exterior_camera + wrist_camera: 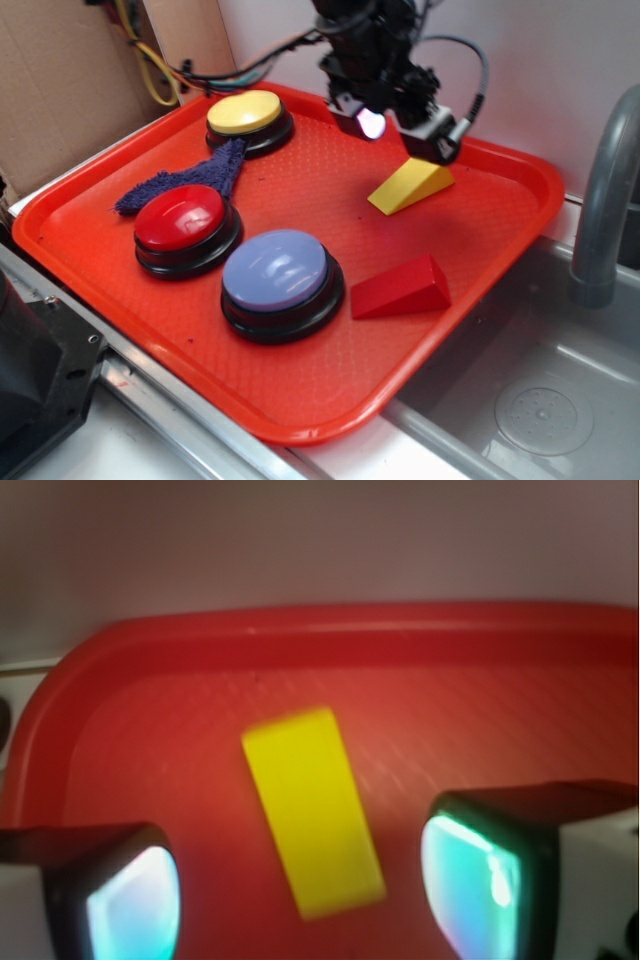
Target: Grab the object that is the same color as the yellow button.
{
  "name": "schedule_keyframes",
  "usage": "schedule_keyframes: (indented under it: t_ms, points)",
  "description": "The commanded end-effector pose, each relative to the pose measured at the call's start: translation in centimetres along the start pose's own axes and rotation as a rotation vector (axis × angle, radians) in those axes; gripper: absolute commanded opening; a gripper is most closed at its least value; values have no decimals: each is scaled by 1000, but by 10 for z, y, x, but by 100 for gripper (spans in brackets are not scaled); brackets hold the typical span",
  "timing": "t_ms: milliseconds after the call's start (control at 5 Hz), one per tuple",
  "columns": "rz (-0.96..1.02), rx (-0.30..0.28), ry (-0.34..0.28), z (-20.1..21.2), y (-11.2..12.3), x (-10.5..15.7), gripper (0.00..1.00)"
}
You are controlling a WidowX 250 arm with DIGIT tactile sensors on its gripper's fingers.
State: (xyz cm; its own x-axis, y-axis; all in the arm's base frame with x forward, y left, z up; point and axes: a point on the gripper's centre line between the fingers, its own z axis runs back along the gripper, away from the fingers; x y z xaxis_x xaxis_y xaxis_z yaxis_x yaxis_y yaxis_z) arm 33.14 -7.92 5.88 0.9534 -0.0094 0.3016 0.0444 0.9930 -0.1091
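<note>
The gripper (400,125) hovers above the yellow wedge (410,185), jaws spread wide and holding nothing. The wedge lies on the red tray (300,400) near its far right corner, apart from the yellow button (247,113) at the far edge.

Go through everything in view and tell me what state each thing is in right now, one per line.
gripper: open, above the yellow wedge
yellow wedge: lying on tray, not gripped
red wedge: lying on tray, untouched
yellow button: untouched
red button: untouched
lavender-blue button: untouched
purple cloth: crumpled between buttons
</note>
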Motion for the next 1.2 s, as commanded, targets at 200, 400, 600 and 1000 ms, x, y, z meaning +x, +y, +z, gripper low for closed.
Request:
schedule_keyframes:
  t_ms: [200, 400, 600, 1000]
  points:
    - [-33, 41, -12, -18, -17, 23, 100]
    - [1, 59, -18, -20, -14, 24, 94]
    - [11, 92, -23, -21, -14, 23, 0]
    - [58, 88, -4, -8, -14, 24, 0]
